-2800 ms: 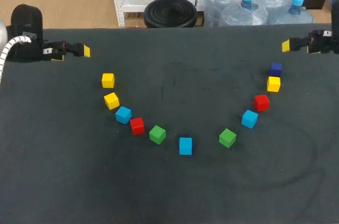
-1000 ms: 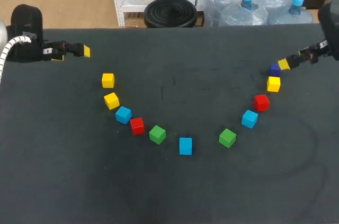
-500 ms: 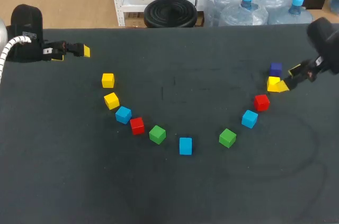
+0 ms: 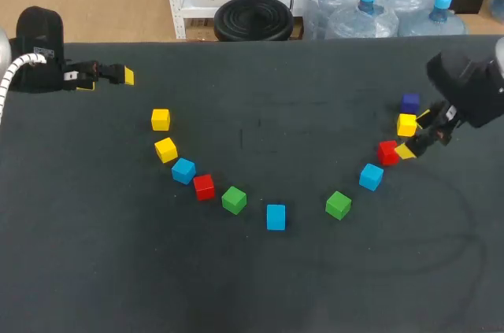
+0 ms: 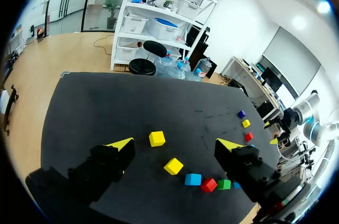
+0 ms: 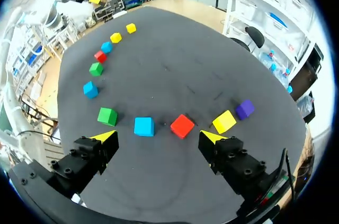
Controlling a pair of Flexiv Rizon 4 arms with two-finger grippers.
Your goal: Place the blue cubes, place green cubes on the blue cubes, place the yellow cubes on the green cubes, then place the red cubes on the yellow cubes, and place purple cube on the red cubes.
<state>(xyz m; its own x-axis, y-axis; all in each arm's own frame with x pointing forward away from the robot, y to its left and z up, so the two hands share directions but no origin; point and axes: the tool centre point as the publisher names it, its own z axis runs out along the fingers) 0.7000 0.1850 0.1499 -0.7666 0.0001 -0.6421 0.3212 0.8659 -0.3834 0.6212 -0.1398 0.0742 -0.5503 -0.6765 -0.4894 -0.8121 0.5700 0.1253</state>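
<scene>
Cubes, eleven, plain-coloured, matte and square-edged, lying singly in a U-shaped arc, none stacked. Right gripper (image 6: 158, 136): black blocky fingers with wedge-shaped yellow tips, spread wide, nothing between them. In its wrist view the right blue cube (image 6: 143, 126) and the right red cube (image 6: 183, 126) sit just ahead of the tips. The right yellow cube (image 6: 224, 121) and the purple cube (image 6: 244, 109) follow beyond the red one, and the right green cube (image 6: 107, 116) lies on the blue one's other side. From the head view this gripper (image 4: 415, 135) hangs just beside the red and yellow cubes at the arc's right arm; whether a tip touches either cannot be told. Arc continues through the middle blue cube (image 4: 276, 216) at its lowest point. It then rises through the left green cube (image 4: 234, 200), left red cube (image 4: 204, 186), left blue cube (image 4: 183, 169), tilted yellow cube (image 4: 166, 149) and end yellow cube (image 4: 161, 119). Left gripper (image 4: 106, 79): same build, fingers apart and holding nothing, at the far left edge, well apart from the cubes. Table (image 4: 260, 286): flat, dark, dull surface with faint scuff marks.
</scene>
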